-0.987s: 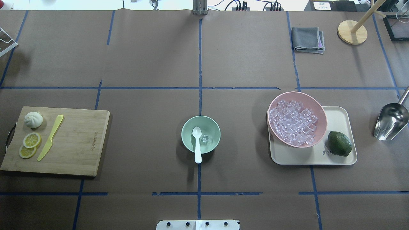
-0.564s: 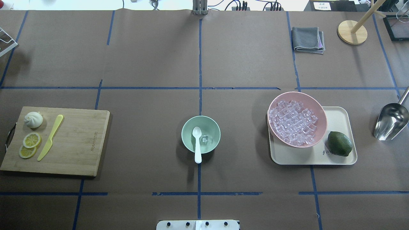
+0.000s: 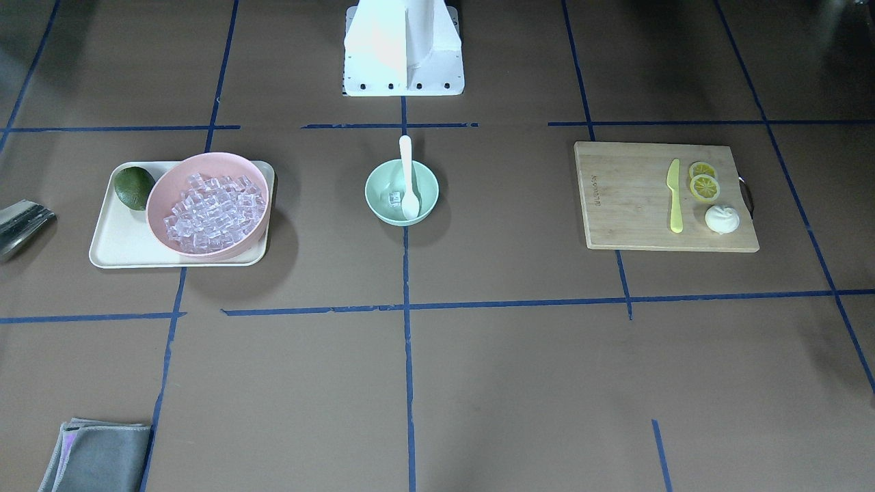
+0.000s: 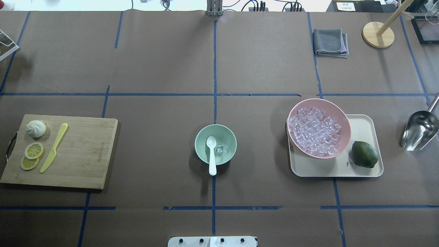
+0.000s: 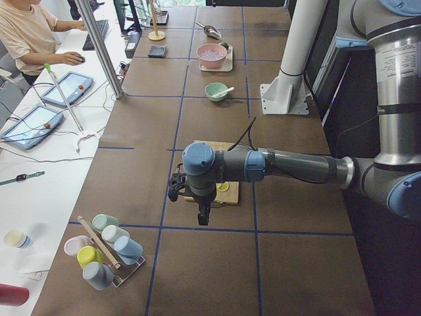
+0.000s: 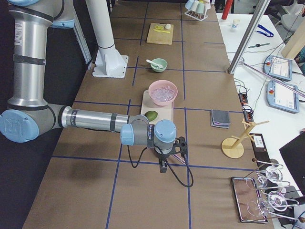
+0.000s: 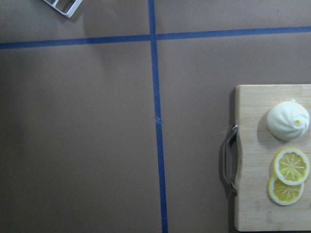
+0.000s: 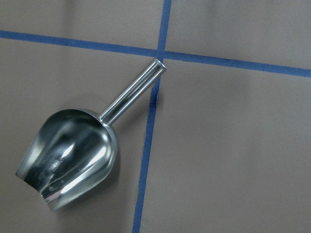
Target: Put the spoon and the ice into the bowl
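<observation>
The mint-green bowl (image 4: 230, 136) stands at the table's middle, also in the front-facing view (image 3: 381, 199). The white spoon (image 4: 212, 155) lies in it, head inside, handle over the near rim (image 3: 407, 164). One clear ice cube sits in the bowl beside the spoon head. The ice heap (image 4: 315, 132) fills the pink bowl. My left gripper (image 5: 176, 188) hangs beyond the cutting board's end; my right gripper (image 6: 180, 145) hangs over the metal scoop. Both show only in the side views, and both are open.
The pink bowl (image 4: 345, 118) sits on a beige tray (image 4: 365, 125) with a dark green fruit (image 4: 364, 154). A metal scoop (image 4: 420, 130) lies at the right edge. The cutting board (image 4: 85, 151) holds a yellow knife (image 4: 55, 147), lemon slices and a bun. A grey cloth (image 4: 331, 42) lies far right.
</observation>
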You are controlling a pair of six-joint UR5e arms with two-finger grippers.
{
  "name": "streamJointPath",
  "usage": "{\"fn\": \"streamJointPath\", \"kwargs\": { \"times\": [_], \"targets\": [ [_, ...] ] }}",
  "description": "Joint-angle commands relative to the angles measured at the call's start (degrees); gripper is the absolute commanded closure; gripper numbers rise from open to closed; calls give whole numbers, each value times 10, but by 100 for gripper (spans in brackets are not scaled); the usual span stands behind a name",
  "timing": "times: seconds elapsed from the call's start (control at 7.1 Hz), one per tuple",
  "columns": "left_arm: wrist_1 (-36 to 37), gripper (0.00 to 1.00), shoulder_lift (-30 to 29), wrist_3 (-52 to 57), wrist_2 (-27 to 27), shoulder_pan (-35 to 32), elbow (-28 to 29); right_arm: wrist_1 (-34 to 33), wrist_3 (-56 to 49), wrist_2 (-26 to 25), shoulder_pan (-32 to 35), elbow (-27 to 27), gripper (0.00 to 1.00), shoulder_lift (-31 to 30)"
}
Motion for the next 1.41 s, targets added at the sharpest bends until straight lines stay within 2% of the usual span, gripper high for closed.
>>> {"fn": "streamJointPath", "kwargs": {
  "times": [0.0,0.42,0.7,1.27],
  "targets": [
    [-1,0,-2,-1,-1,-1,34,27,2,5,-6,-1,0,1],
    [-2,0,-1,3,0,-1,20,27,0,7,-5,6,0,-9],
    [-53,0,-9,3,9,1,61,25,4,8,-5,1,0,-8],
    [-59,0,-11,3,7,1,56,25,9,7,-5,-9,0,-6]
  ]
}}
